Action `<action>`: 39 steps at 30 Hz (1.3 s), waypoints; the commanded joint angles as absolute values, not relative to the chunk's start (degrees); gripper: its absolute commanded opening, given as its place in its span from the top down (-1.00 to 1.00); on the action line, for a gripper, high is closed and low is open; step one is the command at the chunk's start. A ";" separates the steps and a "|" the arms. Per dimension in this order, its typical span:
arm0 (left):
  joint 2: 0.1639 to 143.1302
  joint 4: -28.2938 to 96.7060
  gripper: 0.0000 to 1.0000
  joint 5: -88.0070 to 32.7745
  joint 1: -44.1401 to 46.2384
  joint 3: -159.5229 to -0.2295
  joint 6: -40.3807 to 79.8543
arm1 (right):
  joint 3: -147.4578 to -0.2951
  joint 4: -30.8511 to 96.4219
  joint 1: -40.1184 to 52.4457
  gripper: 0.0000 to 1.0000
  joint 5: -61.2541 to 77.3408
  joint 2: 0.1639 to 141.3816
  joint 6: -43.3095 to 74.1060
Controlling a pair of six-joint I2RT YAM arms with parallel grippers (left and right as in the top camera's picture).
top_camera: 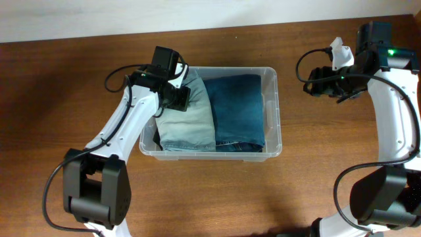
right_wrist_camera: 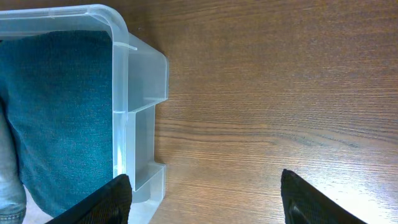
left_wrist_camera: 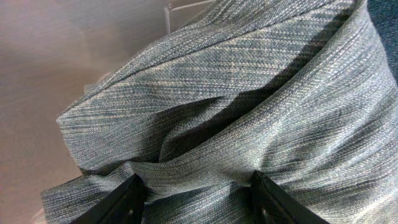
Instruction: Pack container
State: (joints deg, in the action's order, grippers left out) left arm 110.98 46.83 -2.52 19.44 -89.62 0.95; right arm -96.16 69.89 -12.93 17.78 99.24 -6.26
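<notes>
The clear plastic container (top_camera: 277, 112) stands mid-table. Inside lie folded light-wash jeans (top_camera: 189, 125) on the left and folded dark blue jeans (top_camera: 238, 108) on the right. My left gripper (top_camera: 176, 99) is down in the container's back left, on the light jeans. In the left wrist view its fingers (left_wrist_camera: 196, 196) are spread, with bunched light denim (left_wrist_camera: 249, 93) between them. My right gripper (top_camera: 314, 82) is open and empty over the table, right of the container. The right wrist view shows its fingers (right_wrist_camera: 205, 199) beside the container's handle end (right_wrist_camera: 121, 74) and the dark jeans (right_wrist_camera: 56, 106).
The wooden table (top_camera: 329, 164) surrounds the container. A bit of the light jeans shows at the left edge of the right wrist view (right_wrist_camera: 7, 180). Cables run along both arms.
</notes>
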 commanded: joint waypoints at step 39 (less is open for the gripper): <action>89.89 52.71 -0.99 -0.86 -8.10 -91.57 2.79 | -94.65 61.21 -4.51 -0.97 7.22 84.73 -5.10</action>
